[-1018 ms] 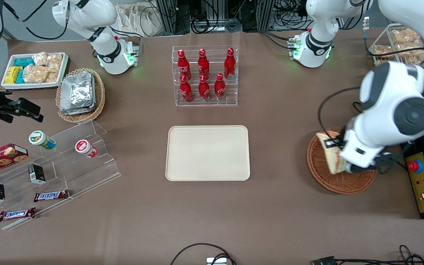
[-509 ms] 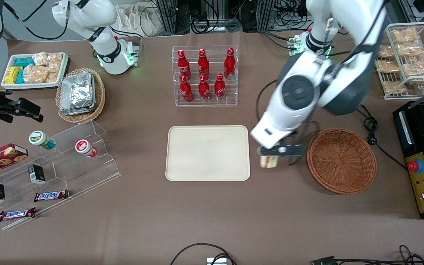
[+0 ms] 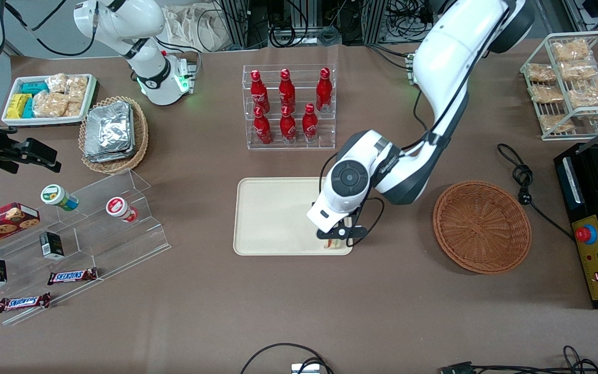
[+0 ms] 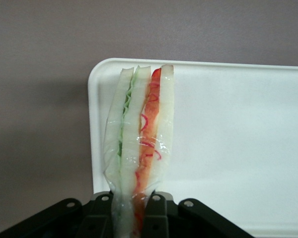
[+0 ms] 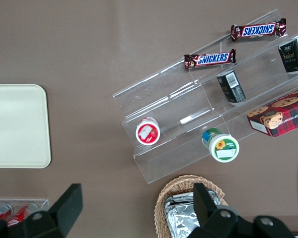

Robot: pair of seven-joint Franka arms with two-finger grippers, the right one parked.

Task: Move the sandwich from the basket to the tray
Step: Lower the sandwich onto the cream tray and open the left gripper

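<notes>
Fingers point(image 4: 156, 210) of the gripper point(image 4: 134, 208) pinch the sandwich point(image 4: 139, 148) over the tray point(image 4: 238, 148).

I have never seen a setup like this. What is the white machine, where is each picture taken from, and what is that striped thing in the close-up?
The white machine is a robot arm. Its tool, two fingers, hangs over the corner of the cream tray nearest the front camera, shut on a wrapped sandwich; that is the striped thing, seen edge-on by the camera on the working arm's wrist. The wide picture looks down from the front. The third comes from the parked arm's wrist. The wicker basket beside the tray holds nothing. Also on the table: a rack of red bottles and Snickers bars.
</notes>
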